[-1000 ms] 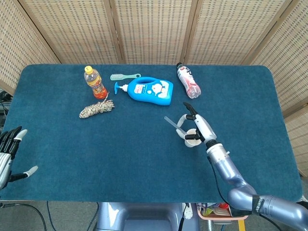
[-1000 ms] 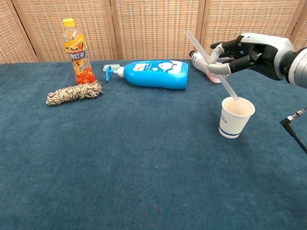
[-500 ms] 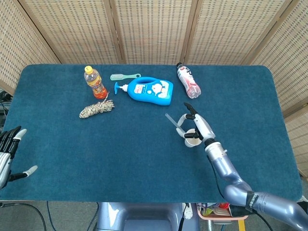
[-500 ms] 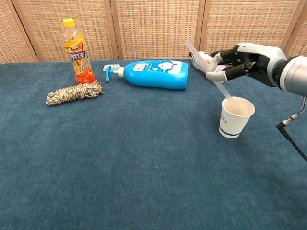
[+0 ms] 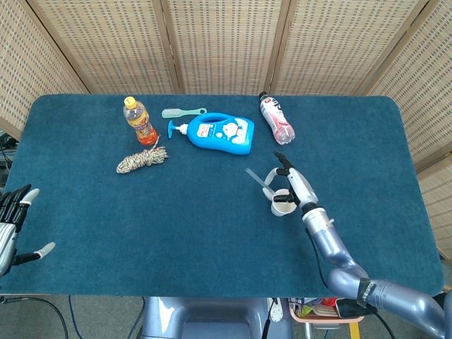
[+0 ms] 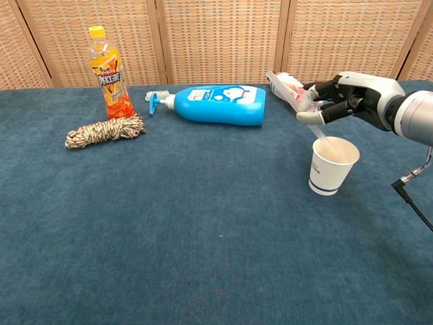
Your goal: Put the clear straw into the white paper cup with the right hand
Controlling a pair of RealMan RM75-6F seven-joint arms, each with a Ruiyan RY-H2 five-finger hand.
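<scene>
We see the right hand (image 6: 345,98) above the paper cup (image 6: 332,166), its fingers closed around the clear straw (image 6: 298,105). The straw slants, its lower end inside the cup's mouth and its upper end leaning toward the table's far edge. The cup stands upright on the blue table (image 5: 212,212), right of its middle and nearer the front edge. Our left hand (image 5: 14,226) hangs off the front left corner, fingers spread, holding nothing. Along the far edge we find an orange drink bottle (image 6: 108,71) standing, a rope bundle (image 6: 105,130) beside it, a green brush (image 5: 182,112), a blue pump bottle (image 6: 213,103) on its side, and a pink bottle (image 5: 276,118) lying down.
</scene>
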